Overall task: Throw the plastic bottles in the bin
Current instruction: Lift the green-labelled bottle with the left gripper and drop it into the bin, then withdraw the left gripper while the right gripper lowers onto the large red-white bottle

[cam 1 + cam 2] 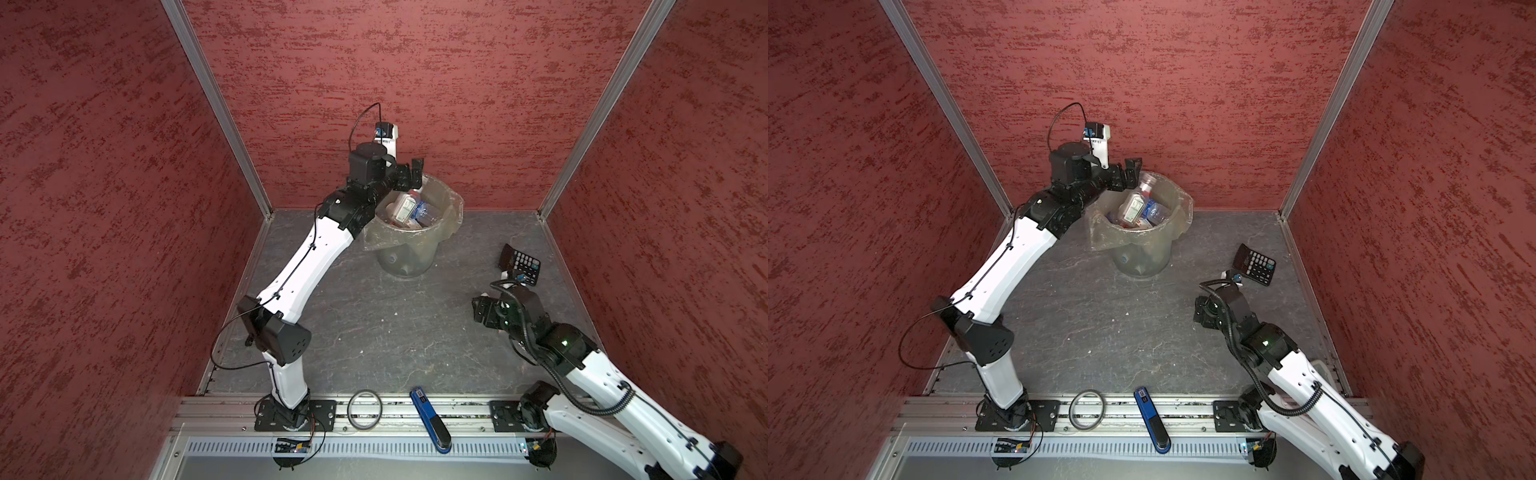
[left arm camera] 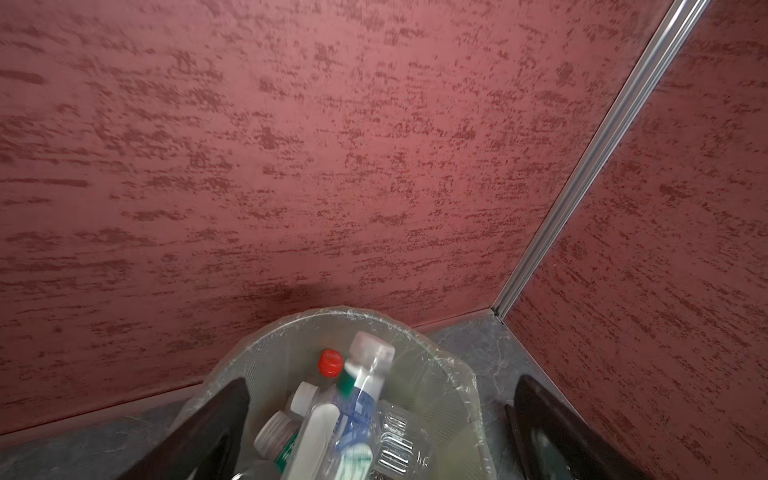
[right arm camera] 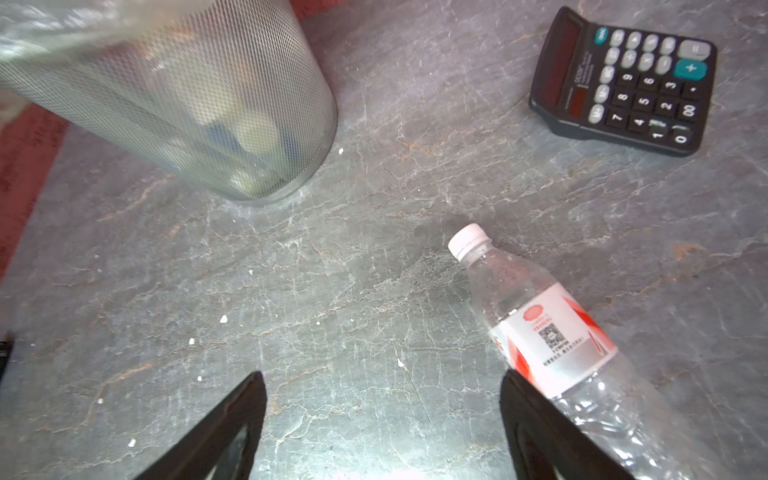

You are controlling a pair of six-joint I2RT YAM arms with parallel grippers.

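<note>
The bin (image 1: 405, 257) (image 1: 1142, 257) stands at the back wall, lined with a crinkly clear bag and holding several plastic bottles (image 1: 405, 208) (image 1: 1133, 208). My left gripper (image 1: 413, 176) (image 1: 1127, 172) (image 2: 381, 379) hangs open over the bin's rim (image 2: 291, 328) with nothing between its fingers. Below it a motion-blurred white-capped bottle (image 2: 361, 386) is dropping onto the pile beside a red cap (image 2: 331, 363). My right gripper (image 1: 482, 309) (image 1: 1202, 309) (image 3: 382, 374) is open above bare floor. A clear bottle with a red-and-white label (image 3: 544, 328) lies just outside one finger, hidden under the arm in both top views.
A black calculator (image 1: 521, 262) (image 1: 1254, 264) (image 3: 623, 79) lies at the right, behind the right gripper. A blue-and-black stapler (image 1: 430, 419) (image 1: 1152, 419) and a tape ring (image 1: 364, 409) (image 1: 1086, 409) rest on the front rail. Red walls enclose three sides.
</note>
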